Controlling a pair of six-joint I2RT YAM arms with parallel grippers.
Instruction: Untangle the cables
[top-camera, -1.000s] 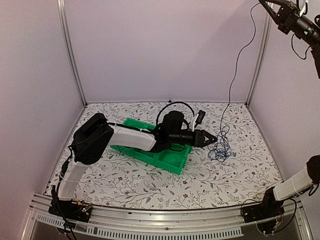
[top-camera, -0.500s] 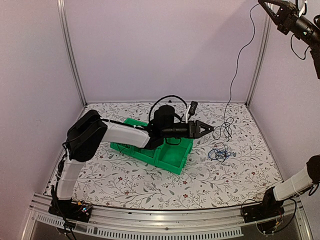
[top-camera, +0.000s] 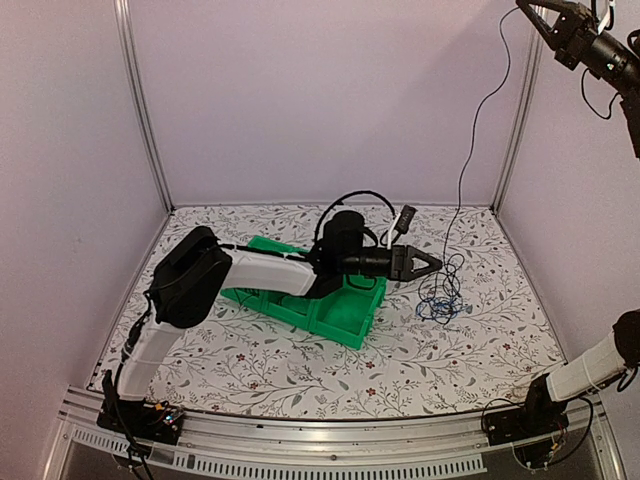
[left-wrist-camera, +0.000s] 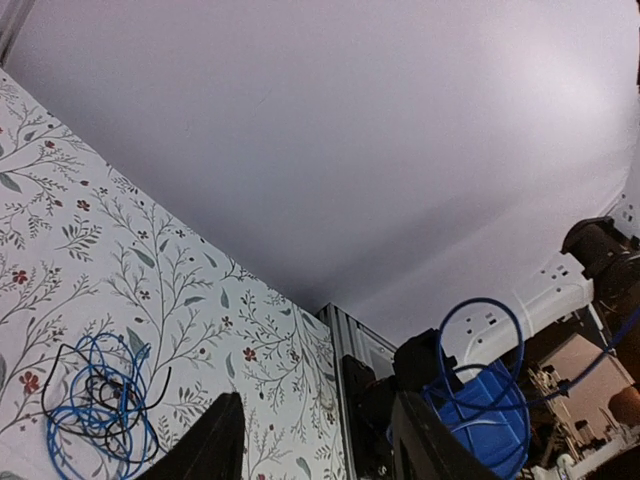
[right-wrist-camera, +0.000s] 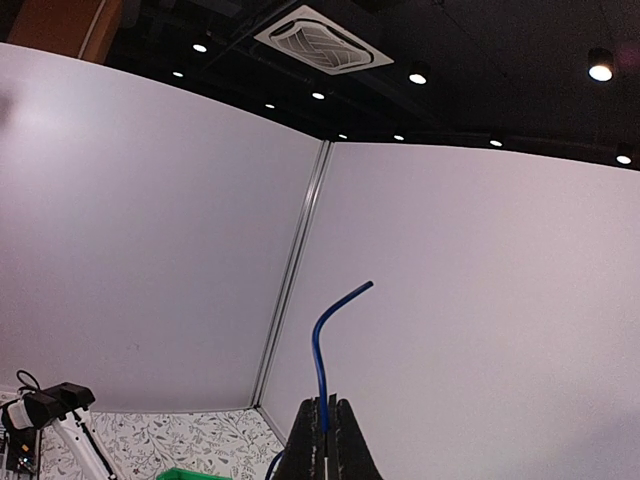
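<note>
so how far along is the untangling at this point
Done: nothing lies separated yet. In hand: the right fingers are shut on one thin blue cable, raised high, hanging down to the floral-print table. To do: the blue and black cable tangle sits knotted beside the open, empty left fingers.

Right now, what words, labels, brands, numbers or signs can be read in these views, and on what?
None readable. The green bin, the floral table cover and the cables show no text; the background clutter in the left wrist view is too blurred to read.
</note>
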